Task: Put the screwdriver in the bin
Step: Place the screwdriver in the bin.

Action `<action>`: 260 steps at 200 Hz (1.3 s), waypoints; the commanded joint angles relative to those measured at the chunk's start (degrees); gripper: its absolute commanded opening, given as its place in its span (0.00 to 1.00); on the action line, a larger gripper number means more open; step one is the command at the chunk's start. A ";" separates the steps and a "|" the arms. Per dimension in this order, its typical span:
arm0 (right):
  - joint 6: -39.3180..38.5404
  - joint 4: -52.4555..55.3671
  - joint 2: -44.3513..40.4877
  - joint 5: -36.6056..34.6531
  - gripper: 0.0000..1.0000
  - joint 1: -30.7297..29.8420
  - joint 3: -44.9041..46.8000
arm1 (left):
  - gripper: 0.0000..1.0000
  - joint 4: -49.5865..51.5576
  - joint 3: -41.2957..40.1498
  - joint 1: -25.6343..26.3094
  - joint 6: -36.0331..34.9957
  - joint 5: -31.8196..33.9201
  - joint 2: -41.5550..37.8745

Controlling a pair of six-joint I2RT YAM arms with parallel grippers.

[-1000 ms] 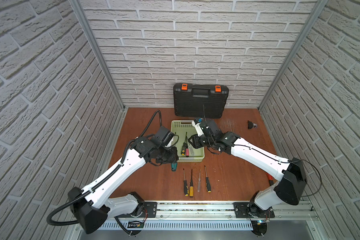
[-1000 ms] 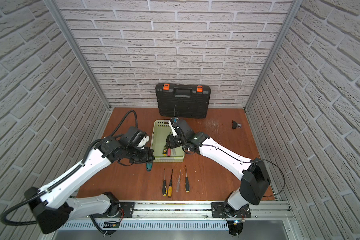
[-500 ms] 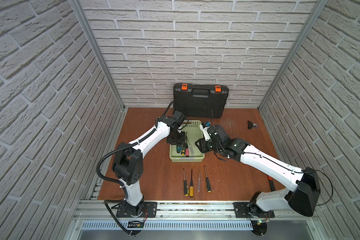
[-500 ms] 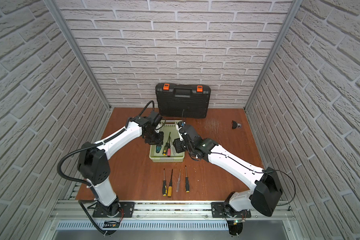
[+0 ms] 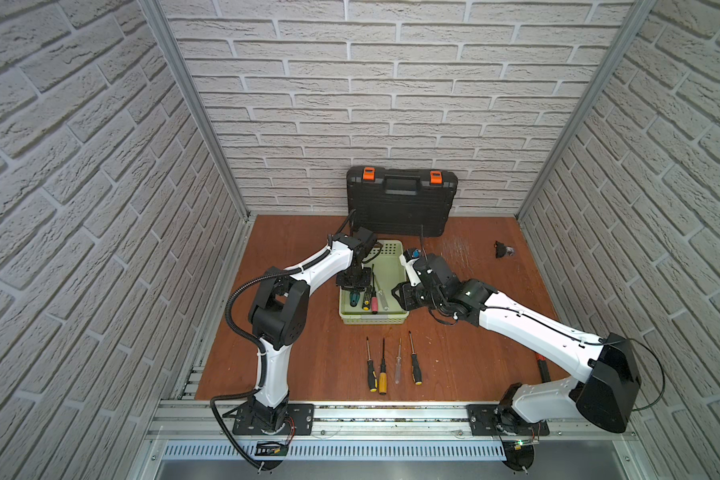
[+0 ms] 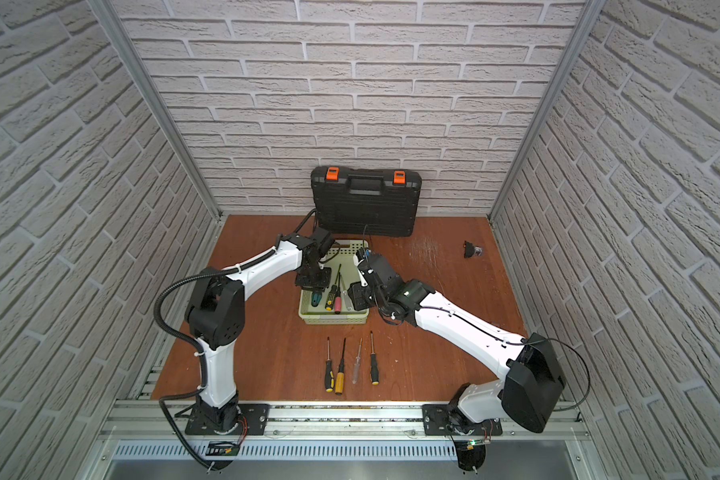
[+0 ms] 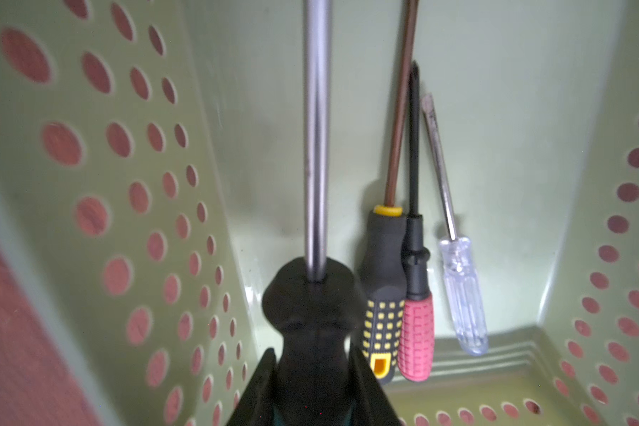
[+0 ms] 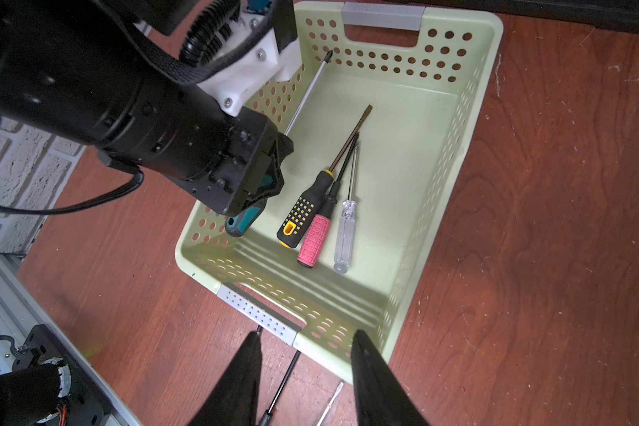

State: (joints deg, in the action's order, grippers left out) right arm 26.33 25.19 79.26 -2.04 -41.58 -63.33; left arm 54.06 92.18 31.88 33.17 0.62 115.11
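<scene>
Since the left pincer (image 7: 310, 376), clamped on the teal-handled screwdriver (image 7: 316, 147), has swung from outside down into the bin (image 8: 458, 147) along its 9 o'clock wall, only release likely remains; right pincer (image 8: 306, 333) gapes empty at 4 o'clock.

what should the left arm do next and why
Probably open the left hand: it is shut on the teal-handled screwdriver, which is already low inside the bin, next to three screwdrivers lying on its floor. Releasing should leave it in the bin.
</scene>
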 commanded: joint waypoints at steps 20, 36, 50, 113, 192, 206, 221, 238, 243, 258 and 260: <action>0.49 -0.49 -0.41 1.12 0.42 -0.09 0.57 | 0.00 -2.87 -0.75 -0.89 0.45 -0.21 2.70; 0.75 -0.40 -0.38 1.33 0.42 -0.11 0.55 | 0.00 -3.73 -1.29 -1.09 0.42 -0.24 3.24; 0.96 -0.45 -0.27 1.56 0.42 -0.08 0.47 | 0.00 -4.44 -1.80 -1.23 0.47 -0.57 3.65; 1.60 -1.24 1.69 3.27 0.42 -0.09 -0.34 | 0.01 -7.30 -3.85 -1.28 1.20 -2.72 4.65; 1.85 -1.28 1.96 3.18 0.41 -0.11 -0.48 | 0.29 -7.93 -4.38 -1.42 1.55 -3.01 3.01; 1.97 -1.37 1.96 3.00 0.41 -0.14 -0.52 | 0.33 -7.77 -3.99 -1.47 1.76 -3.40 2.03; 1.94 0.15 2.19 3.14 0.41 -0.14 -1.99 | 0.36 -6.58 -2.63 -1.38 2.23 -3.98 1.09; 1.07 1.78 2.09 2.89 0.41 -0.18 -3.78 | 0.43 -6.20 -1.93 -1.29 2.60 -4.14 -0.80; 0.86 2.02 1.96 2.63 0.41 -0.17 -3.94 | 0.44 -6.30 -2.00 -1.23 2.68 -4.17 -1.40; 0.15 3.11 1.87 2.00 0.42 -0.17 -4.47 | 0.53 -6.06 -2.08 -1.24 2.47 -4.13 -2.82; 0.09 3.29 1.86 1.95 0.42 -0.17 -4.55 | 0.53 -6.05 -2.20 -1.26 2.42 -4.07 -3.04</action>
State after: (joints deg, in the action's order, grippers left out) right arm 27.62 26.94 81.76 1.06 -41.58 -65.71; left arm 47.70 88.90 30.87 35.14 -2.96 116.77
